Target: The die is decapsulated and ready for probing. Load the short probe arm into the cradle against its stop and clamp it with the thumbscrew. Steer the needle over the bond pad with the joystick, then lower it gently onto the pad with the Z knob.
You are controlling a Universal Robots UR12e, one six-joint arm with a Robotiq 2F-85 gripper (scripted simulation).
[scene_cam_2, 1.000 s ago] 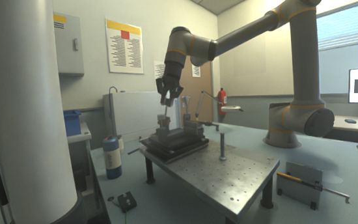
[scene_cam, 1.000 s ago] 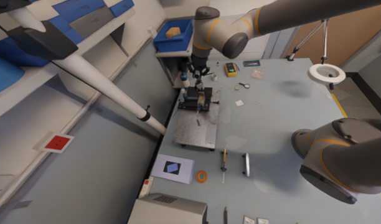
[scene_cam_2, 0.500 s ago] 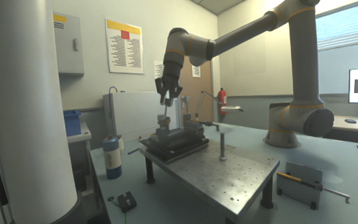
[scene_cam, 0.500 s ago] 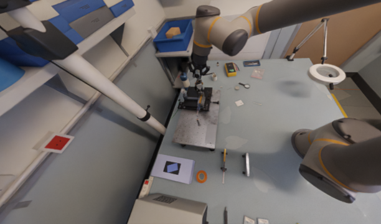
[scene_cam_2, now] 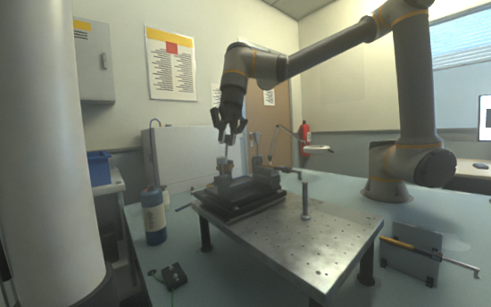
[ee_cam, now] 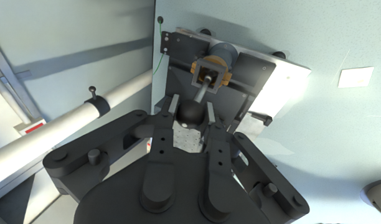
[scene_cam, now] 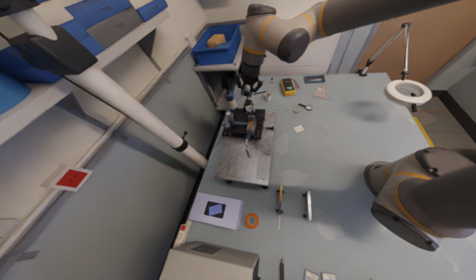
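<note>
The joystick's black ball (ee_cam: 190,114) stands on a thin metal stalk that rises from an orange collar (ee_cam: 211,73) at the back of the black positioner stage (scene_cam_2: 240,189). My gripper (ee_cam: 190,113) comes straight down on it, and its two finger pads sit closed on either side of the ball. The stage sits at the far end of a perforated metal breadboard (scene_cam: 245,157), and a probe arm (scene_cam: 249,130) reaches forward from it over the plate. A yellow-handled probe arm (scene_cam: 280,206) lies on a small rack on the near table.
Behind the stage stand a blue-capped bottle (scene_cam_2: 153,216) and a cart with a blue bin (scene_cam: 218,44). A thick white pipe (scene_cam: 137,112) runs along the table's left edge. An upright post (scene_cam_2: 305,201) stands on the breadboard. A magnifier lamp (scene_cam: 408,91) sits at far right.
</note>
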